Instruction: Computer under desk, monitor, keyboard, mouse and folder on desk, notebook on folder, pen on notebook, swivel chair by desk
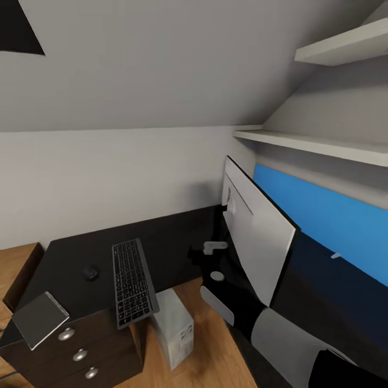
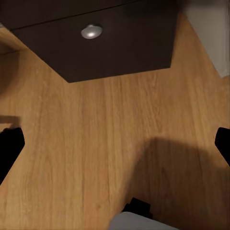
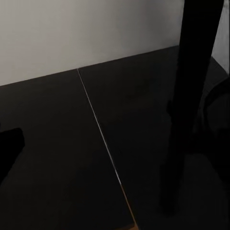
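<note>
Left hand [image 2: 115, 146] hangs spread over the wooden floor near the drawers [image 2: 103, 43]. Whether the right hand [image 3: 115, 151] is spread or pinching, I cannot tell; it sits low over the black surface [image 1: 172, 242] beside the monitor [image 1: 258, 242], which leans there with its pale back showing. The keyboard [image 1: 133, 283] overhangs the front edge, with the mouse [image 1: 90, 273] just beside it. The notebook [image 1: 40, 319] lies at the corner above the drawers. The computer [image 1: 173, 326] stands on the floor below the front edge. Roughly half looks done; folder, stacking, pen and chair seem left.
</note>
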Controlling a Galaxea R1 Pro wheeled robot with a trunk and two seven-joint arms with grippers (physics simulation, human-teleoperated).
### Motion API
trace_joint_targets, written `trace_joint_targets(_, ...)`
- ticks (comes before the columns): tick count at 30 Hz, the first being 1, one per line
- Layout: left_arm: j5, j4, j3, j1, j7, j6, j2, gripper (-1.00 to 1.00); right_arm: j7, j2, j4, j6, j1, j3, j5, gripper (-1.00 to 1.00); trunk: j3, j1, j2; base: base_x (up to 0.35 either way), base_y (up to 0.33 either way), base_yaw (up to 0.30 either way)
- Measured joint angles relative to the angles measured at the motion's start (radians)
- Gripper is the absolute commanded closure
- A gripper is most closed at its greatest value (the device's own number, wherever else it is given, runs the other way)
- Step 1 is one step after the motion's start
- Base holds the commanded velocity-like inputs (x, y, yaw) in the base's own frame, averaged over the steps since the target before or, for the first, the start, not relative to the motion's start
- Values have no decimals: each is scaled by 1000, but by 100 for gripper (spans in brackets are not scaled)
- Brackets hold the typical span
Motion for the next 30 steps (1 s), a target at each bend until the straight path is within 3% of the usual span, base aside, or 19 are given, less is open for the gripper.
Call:
trace_joint_targets(8,0,0,0,0,0,-1,0,-100,-3,-2,1,-46,0,-1,0,-100,8,0,0,1,-1,-184)
trace_joint_targets(30,-1,0,0,0,0,-3,-2,-100,-1,-2,1,-50,0,-1,-1,-100,30,0,0,0,0,-199)
